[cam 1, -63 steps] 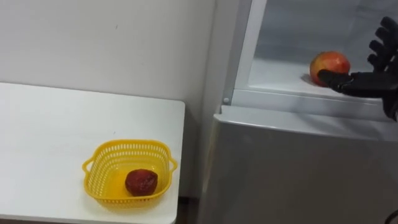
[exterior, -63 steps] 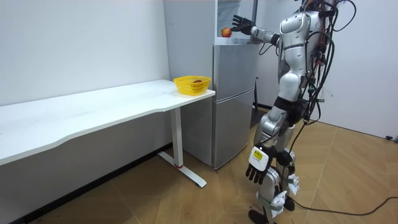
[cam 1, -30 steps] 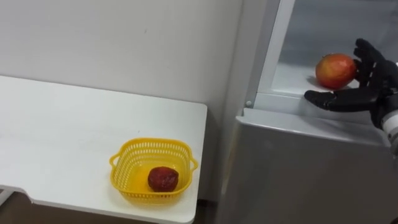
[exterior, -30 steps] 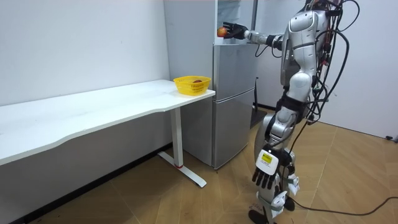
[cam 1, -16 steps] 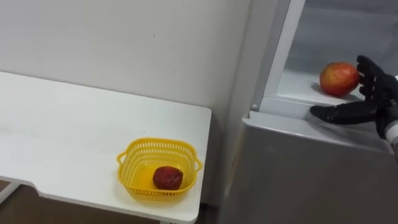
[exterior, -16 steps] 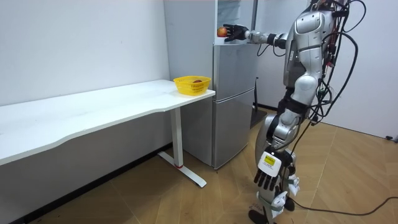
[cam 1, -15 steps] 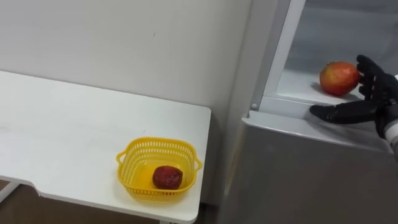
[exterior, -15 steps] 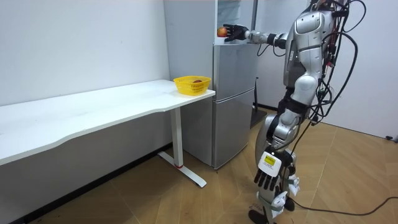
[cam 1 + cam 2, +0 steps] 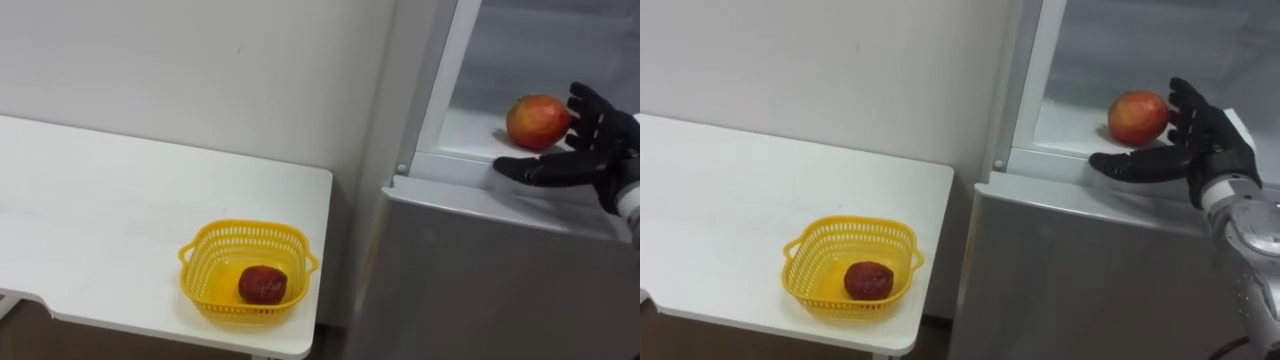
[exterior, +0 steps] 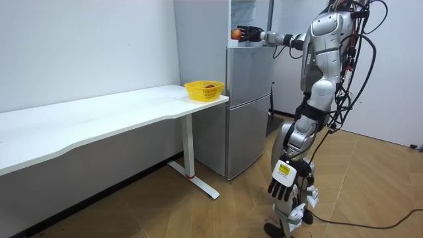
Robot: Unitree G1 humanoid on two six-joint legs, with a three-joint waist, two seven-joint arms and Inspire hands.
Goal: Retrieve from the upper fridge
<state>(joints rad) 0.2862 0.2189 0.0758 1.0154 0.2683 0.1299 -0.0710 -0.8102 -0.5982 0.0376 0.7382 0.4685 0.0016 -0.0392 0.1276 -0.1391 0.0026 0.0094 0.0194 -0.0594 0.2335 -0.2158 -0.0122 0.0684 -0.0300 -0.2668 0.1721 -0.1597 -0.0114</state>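
Note:
A red and yellow apple (image 9: 537, 121) sits on the white shelf of the open upper fridge (image 9: 470, 140). My right hand (image 9: 585, 150) is open right beside it. The fingers stand upright at the apple's right side, and the thumb stretches along the shelf's front edge below it. I cannot tell whether the fingers touch the apple. In the room view I stand in front of the fridge with my right arm raised to the apple (image 10: 234, 33). My left hand (image 10: 283, 187) hangs open by my leg.
A yellow basket (image 9: 245, 228) holding a dark red fruit (image 9: 262, 285) stands on the white table (image 9: 100, 220), near its corner by the fridge. The shut lower fridge door (image 9: 480, 280) lies under my right hand. A white wall runs behind the table.
The eye view has shifted, first to the left and lately slightly back. My right hand has come down and moved in closer, its fingers still beside the apple. The apple has not left the shelf.

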